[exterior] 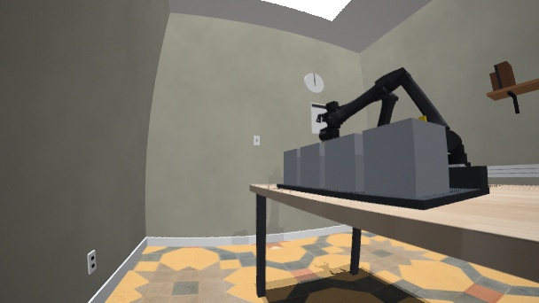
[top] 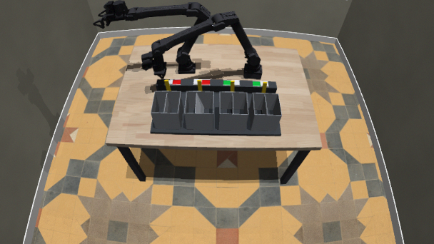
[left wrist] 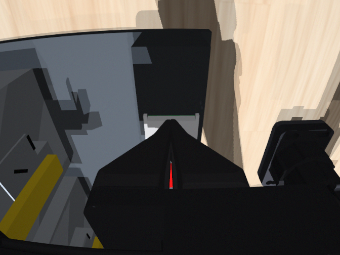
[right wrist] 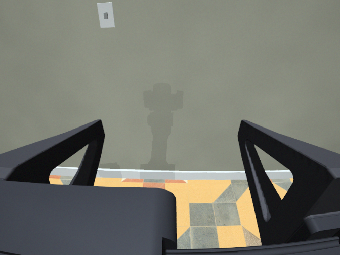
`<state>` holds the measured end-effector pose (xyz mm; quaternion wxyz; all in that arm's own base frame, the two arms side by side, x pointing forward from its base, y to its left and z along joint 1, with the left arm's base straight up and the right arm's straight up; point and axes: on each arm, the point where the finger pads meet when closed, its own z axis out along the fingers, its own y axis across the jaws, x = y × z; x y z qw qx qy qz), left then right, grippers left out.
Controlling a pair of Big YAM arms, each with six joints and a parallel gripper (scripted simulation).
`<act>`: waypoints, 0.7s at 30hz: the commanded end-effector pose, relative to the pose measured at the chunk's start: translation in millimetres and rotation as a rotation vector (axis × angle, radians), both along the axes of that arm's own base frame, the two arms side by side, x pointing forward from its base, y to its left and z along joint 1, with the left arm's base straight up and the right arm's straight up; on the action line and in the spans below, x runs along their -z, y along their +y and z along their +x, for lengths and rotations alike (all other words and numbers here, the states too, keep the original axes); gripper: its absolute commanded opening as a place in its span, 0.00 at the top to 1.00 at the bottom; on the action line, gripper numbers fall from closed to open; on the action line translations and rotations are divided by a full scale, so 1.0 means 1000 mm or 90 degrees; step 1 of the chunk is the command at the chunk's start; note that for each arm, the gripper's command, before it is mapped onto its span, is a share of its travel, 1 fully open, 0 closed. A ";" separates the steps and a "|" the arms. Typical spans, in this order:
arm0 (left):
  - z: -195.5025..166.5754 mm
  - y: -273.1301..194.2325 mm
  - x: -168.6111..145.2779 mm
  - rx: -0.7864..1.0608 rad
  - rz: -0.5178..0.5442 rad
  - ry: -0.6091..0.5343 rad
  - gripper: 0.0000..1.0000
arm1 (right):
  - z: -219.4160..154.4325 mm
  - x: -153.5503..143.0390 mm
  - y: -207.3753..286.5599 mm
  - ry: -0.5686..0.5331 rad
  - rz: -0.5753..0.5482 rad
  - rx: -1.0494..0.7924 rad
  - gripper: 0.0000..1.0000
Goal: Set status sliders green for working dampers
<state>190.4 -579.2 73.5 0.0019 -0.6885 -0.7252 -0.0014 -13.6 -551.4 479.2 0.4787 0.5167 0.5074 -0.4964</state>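
Four grey dampers [top: 165, 123] [top: 198, 123] [top: 233, 123] [top: 265, 123] stand in a row behind a black slider bar [left wrist: 170, 82]. In the top view, the two left sliders show red [top: 176, 82] [top: 205, 82] and the two right ones show green [top: 227, 83] [top: 256, 83]. My left gripper [top: 162, 76] [left wrist: 170, 127] is shut and empty, its tips over the white cover [left wrist: 153, 130] of the leftmost slider. A thin green line [left wrist: 171, 115] shows at that cover's edge, and red shows through the slit between the fingers. Whether the tips touch the cover is unclear. My right gripper [right wrist: 171, 127] [top: 96, 23] is open and empty, off the table.
Yellow levers [top: 167, 85] [top: 200, 85] [top: 232, 85] [top: 265, 87] stand between the dampers and the slider bar. The right arm's base [top: 185, 68] [left wrist: 296, 153] stands close behind the bar. My left arm reaches across above the bar's far side.
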 end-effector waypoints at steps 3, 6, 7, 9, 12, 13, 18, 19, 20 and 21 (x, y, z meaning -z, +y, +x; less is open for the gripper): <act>-0.002 -0.005 -0.002 -0.003 -0.009 -0.003 1.00 | -0.005 -0.021 0.007 -0.005 -0.031 0.004 0.00; -0.001 -0.008 0.006 -0.003 -0.009 -0.003 1.00 | -0.005 -0.021 0.007 -0.005 -0.031 0.004 0.00; -0.002 -0.006 0.010 -0.003 -0.005 -0.002 1.00 | -0.005 -0.021 0.007 -0.005 -0.031 0.004 0.00; -0.001 -0.007 0.012 -0.003 -0.004 -0.001 1.00 | -0.005 -0.021 0.007 -0.005 -0.031 0.004 0.00; -0.002 -0.005 0.013 -0.003 -0.005 -0.002 1.00 | -0.005 -0.021 0.007 -0.005 -0.031 0.004 0.00; -0.002 -0.005 0.012 -0.003 -0.005 -0.002 1.00 | -0.005 -0.021 0.007 -0.005 -0.031 0.004 0.00; -0.002 -0.005 0.015 -0.003 -0.005 -0.002 1.00 | -0.005 -0.021 0.007 -0.005 -0.031 0.004 0.00; -0.002 -0.005 0.015 -0.003 -0.005 -0.002 1.00 | -0.005 -0.021 0.007 -0.005 -0.031 0.004 0.00; 0.002 -0.018 0.003 -0.003 -0.026 -0.008 1.00 | -0.005 -0.021 0.007 -0.005 -0.031 0.004 0.00; 0.002 -0.017 0.007 -0.003 -0.024 -0.008 1.00 | -0.005 -0.021 0.007 -0.005 -0.031 0.004 0.00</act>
